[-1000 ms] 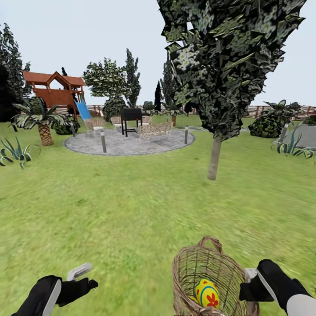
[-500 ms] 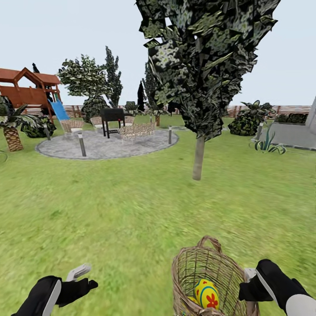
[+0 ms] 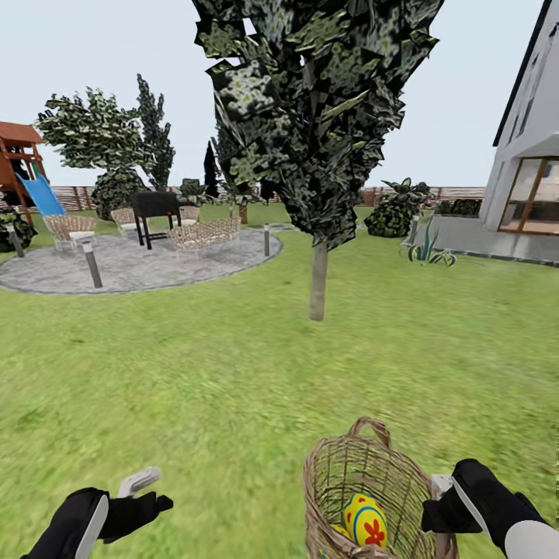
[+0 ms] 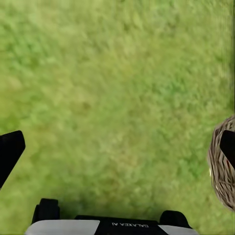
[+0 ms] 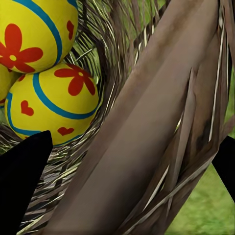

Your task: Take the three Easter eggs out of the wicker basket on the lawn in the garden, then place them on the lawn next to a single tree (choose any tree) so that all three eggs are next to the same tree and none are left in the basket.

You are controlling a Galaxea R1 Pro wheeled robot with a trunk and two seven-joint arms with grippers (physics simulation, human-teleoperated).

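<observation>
The wicker basket (image 3: 341,473) hangs low at the front right, its rim clamped by my right gripper (image 3: 436,503), which is shut on it. One yellow Easter egg (image 3: 365,522) with a red flower shows inside it. In the right wrist view the basket rim (image 5: 161,122) runs between the fingers, and two Easter eggs (image 5: 34,34) (image 5: 56,100) lie in the bottom, with the edge of a third (image 5: 4,81) beside them. My left gripper (image 3: 146,491) is open and holds nothing above the lawn (image 3: 233,365). The tree (image 3: 317,279) stands ahead with a thin bare trunk.
A round paved patio (image 3: 132,268) with a black grill (image 3: 155,210), wicker chairs and short lamp posts lies at the far left. A white house (image 3: 528,171) and shrubs (image 3: 396,217) are at the far right. Open grass stretches between me and the trunk.
The camera has swung to the right, so the whole scene has slid left and the house has come into view. Both grippers and the basket keep their places relative to me.
</observation>
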